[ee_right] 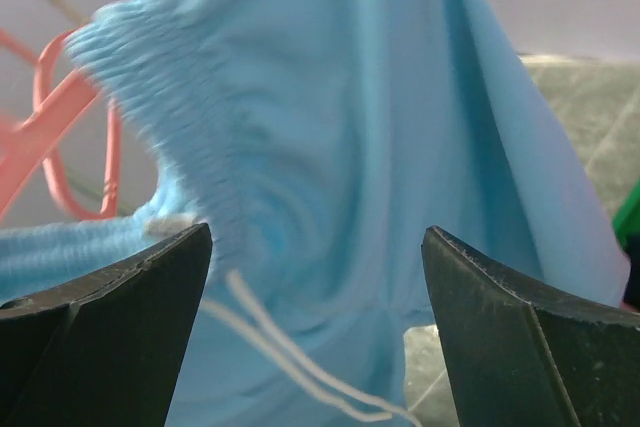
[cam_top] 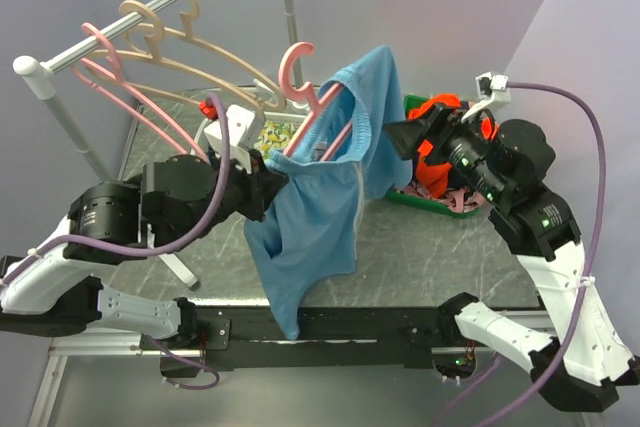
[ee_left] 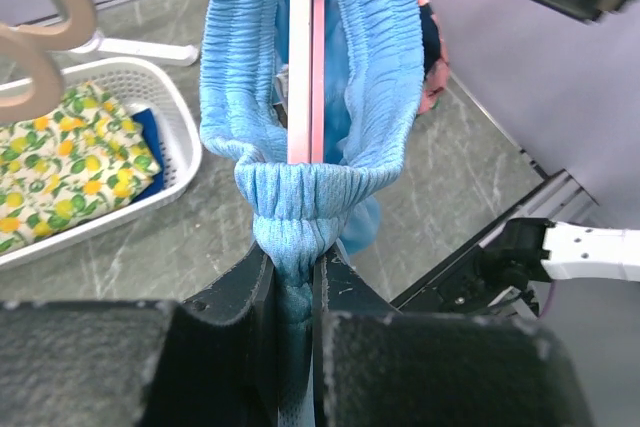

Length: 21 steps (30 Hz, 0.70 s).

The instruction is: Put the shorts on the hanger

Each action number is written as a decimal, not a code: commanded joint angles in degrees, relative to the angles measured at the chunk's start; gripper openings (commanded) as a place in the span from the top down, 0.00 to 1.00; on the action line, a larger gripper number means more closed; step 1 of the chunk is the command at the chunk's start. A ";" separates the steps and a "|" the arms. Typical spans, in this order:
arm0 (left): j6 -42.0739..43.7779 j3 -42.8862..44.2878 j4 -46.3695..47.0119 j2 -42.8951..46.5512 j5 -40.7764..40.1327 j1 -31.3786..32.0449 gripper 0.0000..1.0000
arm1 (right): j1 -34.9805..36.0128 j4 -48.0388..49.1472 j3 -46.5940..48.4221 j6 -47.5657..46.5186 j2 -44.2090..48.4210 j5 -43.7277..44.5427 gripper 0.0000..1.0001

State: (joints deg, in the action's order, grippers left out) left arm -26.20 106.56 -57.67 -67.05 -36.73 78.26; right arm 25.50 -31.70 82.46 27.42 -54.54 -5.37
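Note:
The light blue shorts point(cam_top: 312, 212) hang draped over a salmon-pink hanger point(cam_top: 305, 97) whose hook rises above them. In the left wrist view the hanger's arm point(ee_left: 305, 57) runs up through the stretched waistband point(ee_left: 290, 197). My left gripper point(ee_left: 297, 277) is shut on the bunched waistband, at the shorts' left side point(cam_top: 268, 182). My right gripper point(ee_right: 315, 247) is open and empty, its jaws wide apart just in front of the shorts' right side point(ee_right: 380, 147), with the white drawstring point(ee_right: 290, 352) dangling between them. It shows at the right of the shorts in the top view point(cam_top: 408, 134).
A metal rack bar point(cam_top: 150, 17) at the back left carries beige hangers point(cam_top: 190, 42) and another pink hanger point(cam_top: 115, 72). A white basket point(ee_left: 120, 177) holds lemon-print cloth point(ee_left: 60, 157). A green bin point(cam_top: 425, 197) with an orange garment point(cam_top: 440, 107) stands behind my right gripper.

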 commanded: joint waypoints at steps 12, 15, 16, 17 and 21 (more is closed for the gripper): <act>1.23 -3.46 1.68 0.43 4.30 -3.20 0.99 | 19.50 4.46 3.32 -11.95 -11.01 24.50 0.12; 0.89 -4.95 2.12 1.39 4.65 -3.20 0.99 | 19.59 3.14 5.25 -10.72 -13.30 30.30 0.35; 0.80 -5.40 2.21 1.57 4.91 -3.11 0.99 | 19.50 2.88 5.87 -10.29 -13.83 31.28 0.45; 0.88 -5.84 2.38 2.18 5.09 -3.20 0.99 | 19.50 2.18 7.18 -10.19 -14.27 32.51 0.49; -0.08 -8.91 2.82 2.89 5.00 -3.20 0.99 | 19.42 0.15 11.41 -8.18 -15.85 37.61 0.73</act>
State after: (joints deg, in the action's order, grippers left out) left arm -25.78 99.02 -60.64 -66.41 -31.62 75.18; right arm 44.86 -31.48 87.00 17.67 -71.31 23.14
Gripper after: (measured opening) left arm 0.138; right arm 0.323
